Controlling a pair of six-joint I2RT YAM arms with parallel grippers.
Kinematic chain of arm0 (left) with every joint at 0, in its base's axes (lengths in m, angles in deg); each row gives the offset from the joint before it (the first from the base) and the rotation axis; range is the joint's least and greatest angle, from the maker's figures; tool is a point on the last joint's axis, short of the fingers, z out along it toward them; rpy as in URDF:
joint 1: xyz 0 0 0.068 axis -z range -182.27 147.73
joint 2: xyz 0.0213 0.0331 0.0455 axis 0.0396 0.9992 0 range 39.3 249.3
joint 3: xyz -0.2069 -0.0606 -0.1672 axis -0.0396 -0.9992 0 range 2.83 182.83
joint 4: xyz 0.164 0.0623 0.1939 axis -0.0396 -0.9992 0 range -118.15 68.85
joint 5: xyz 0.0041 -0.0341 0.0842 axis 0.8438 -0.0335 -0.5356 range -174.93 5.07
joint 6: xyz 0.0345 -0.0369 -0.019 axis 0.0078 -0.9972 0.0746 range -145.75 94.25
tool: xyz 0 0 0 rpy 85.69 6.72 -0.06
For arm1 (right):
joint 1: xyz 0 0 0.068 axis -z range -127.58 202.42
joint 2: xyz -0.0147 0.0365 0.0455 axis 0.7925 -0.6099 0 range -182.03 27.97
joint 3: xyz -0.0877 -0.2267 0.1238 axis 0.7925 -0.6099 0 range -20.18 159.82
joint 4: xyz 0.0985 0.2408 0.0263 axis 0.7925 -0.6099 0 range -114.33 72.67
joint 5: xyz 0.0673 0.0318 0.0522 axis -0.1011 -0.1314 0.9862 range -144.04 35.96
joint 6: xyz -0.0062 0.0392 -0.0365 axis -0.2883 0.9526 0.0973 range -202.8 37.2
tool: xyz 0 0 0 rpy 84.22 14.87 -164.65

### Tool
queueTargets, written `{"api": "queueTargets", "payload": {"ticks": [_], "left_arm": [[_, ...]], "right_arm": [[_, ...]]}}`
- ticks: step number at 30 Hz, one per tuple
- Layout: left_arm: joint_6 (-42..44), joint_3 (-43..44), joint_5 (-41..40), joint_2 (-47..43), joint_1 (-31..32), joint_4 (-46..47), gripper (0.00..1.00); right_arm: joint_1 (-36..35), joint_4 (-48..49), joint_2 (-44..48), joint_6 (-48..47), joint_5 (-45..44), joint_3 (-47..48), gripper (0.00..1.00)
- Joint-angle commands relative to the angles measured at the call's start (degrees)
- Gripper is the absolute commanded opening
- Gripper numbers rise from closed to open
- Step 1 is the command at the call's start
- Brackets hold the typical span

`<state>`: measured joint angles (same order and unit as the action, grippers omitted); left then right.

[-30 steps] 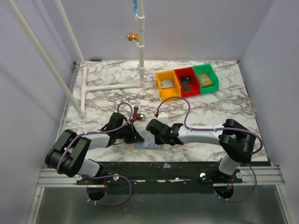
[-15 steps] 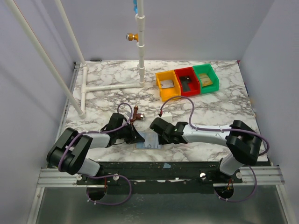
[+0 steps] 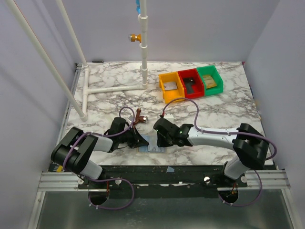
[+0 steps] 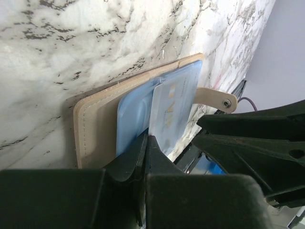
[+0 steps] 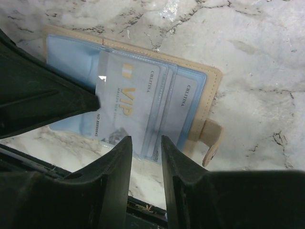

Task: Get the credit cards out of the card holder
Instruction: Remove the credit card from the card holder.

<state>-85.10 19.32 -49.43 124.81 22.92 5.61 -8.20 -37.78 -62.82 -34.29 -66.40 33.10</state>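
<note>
From overhead I can barely make out the card holder (image 3: pixel 151 145). It is a pale sliver at lower centre, near the front edge of the table (image 3: pixel 109 98), and the two black claw heads crowding it cover most of it. What lies in the bins at upper right is too small to read. In the left wrist view my left claw (image 4: pixel 145 141) blocks the bottom of the holder. Its fingers are drawn together with the tip on the blue sleeve, and I cannot tell whether any plastic is nipped between them.

The table is white marble with grey veins, with lilac walls around it. A white pipe frame (image 3: pixel 143 47) stands at the back. A yellow bin (image 3: pixel 174 97), a red bin (image 3: pixel 194 94) and a green bin (image 3: pixel 214 89) sit in a row.

Only the wrist cameras show the holder lying open and flat, with a tan border and clear blue pockets. A white VIP card (image 5: pixel 125 107) sits in front, and a snap tab (image 5: pixel 211 138) is at lower right. The right wrist view shows the right claw (image 5: pixel 145 143) spread apart, with the card's lower edge in the gap between its fingers.
</note>
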Motion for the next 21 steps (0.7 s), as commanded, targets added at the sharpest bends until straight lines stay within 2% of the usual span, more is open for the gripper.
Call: {"api": "queueTargets", "payload": {"ticks": [1, 12, 16, 19, 21], "left_arm": [[1.61, -1.60, -2.52, 1.05, -0.14, -4.88, 0.00], [7.22, 0.62, -8.92, -3.58, -0.76, -17.59, 0.00], [7.83, 0.91, -9.18, -4.14, -0.76, -18.55, 0.00], [8.01, 1.00, -9.23, -4.22, -0.76, -18.68, 0.00], [8.01, 1.07, -9.23, -4.17, -0.76, -18.68, 0.00]], "right_arm": [[0.42, 1.73, -2.39, 0.74, 1.77, -0.75, 0.35], [0.43, 1.65, -5.67, 0.25, 1.13, 0.96, 0.34], [0.41, -0.38, -7.76, -0.26, -0.47, 2.17, 0.29], [0.41, -1.31, -8.63, -0.74, -2.07, 2.35, 0.29], [0.40, -2.77, -9.50, -1.04, -3.39, 2.85, 0.24]]}}
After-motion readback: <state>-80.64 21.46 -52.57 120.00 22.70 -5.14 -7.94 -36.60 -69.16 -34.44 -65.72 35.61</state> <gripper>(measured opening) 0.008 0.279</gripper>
